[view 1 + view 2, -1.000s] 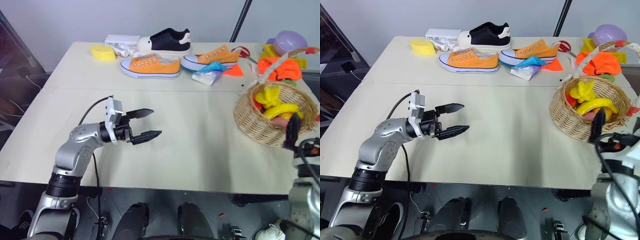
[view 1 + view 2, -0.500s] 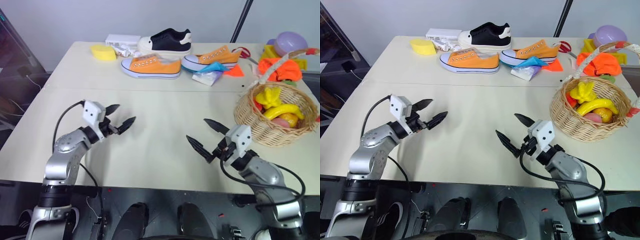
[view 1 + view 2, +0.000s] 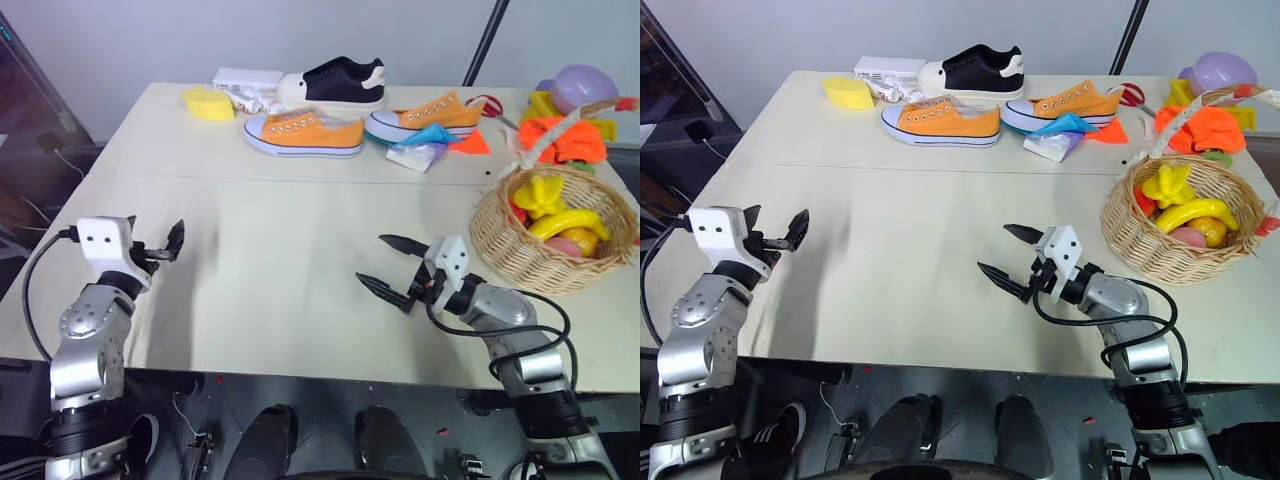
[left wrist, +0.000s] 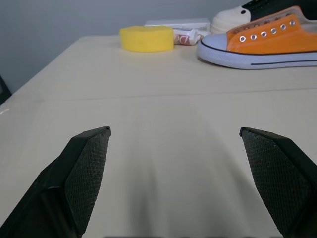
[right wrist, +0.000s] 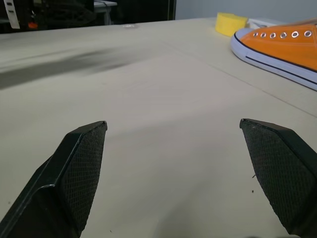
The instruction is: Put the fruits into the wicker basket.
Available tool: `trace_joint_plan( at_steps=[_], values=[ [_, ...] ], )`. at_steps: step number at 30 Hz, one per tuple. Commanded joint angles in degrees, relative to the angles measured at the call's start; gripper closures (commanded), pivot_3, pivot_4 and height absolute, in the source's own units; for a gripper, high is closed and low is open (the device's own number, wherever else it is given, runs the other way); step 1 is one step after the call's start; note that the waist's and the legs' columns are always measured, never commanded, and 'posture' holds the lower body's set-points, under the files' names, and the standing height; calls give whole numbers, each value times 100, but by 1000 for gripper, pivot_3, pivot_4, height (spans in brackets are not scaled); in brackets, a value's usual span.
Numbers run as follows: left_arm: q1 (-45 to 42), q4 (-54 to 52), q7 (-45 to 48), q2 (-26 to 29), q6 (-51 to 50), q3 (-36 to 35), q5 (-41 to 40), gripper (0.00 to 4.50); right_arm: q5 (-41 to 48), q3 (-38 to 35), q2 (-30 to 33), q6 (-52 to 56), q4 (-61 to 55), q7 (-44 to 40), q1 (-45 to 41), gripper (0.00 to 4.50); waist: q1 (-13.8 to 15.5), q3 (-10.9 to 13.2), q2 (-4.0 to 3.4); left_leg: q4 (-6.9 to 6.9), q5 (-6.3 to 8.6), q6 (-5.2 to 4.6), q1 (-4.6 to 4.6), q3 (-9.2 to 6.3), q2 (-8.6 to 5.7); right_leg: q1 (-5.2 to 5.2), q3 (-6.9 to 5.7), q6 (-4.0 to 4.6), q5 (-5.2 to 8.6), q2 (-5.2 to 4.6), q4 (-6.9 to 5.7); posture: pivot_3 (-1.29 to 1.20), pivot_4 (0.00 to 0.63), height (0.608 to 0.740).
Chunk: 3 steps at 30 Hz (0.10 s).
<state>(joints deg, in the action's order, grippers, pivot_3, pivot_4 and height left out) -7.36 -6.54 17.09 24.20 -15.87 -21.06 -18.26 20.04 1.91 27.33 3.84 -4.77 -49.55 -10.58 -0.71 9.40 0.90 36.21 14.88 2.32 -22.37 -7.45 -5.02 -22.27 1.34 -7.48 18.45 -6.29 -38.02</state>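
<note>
The wicker basket [image 3: 497,243] stands at the table's right side, its tall handle [image 3: 560,118] arching over it. Inside lie the yellow banana [image 3: 566,221] and the ridged yellow starfruit [image 3: 538,190], with a pink and orange round piece beside them. My right gripper [image 3: 375,262] hovers low over the table's front middle, left of the basket, open and empty, pointing left. My left gripper [image 3: 775,222] is near the table's left edge, open and empty, pointing toward the far side. In the wrist views both pairs of fingertips [image 4: 85,166] [image 5: 79,163] stand wide apart over bare tabletop.
Along the far edge lie two orange sneakers [image 3: 300,132] [image 3: 425,113], a black sneaker [image 3: 335,82], a yellow sponge [image 3: 208,103] and a white box [image 3: 245,77]. A blue and white wrapper [image 3: 418,146] lies against the right orange sneaker; orange cloth [image 3: 565,137] and a purple bowl [image 3: 582,82] sit behind the basket.
My left gripper swung from the table's middle left toward the left edge and turned to face the far side. My right arm came away from the basket to the front middle, now pointing left.
</note>
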Motion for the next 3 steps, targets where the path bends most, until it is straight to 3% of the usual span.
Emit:
trace_joint_plan(
  at_steps=[1,3],
  values=[
    [-27,-152,-21,-1,81,-199,-156,0,-56,-28,-25,-194,-31,-27,-101,15,-9,0,0,0,0,0,0,0,1,0,0,0,0,1,-1,0,150,740],
    [-51,-118,-4,-34,184,-248,-235,0,-64,-51,-53,-212,0,-10,-125,15,-11,0,0,0,0,0,0,0,1,0,0,0,0,1,-1,0,150,740]
  ],
)
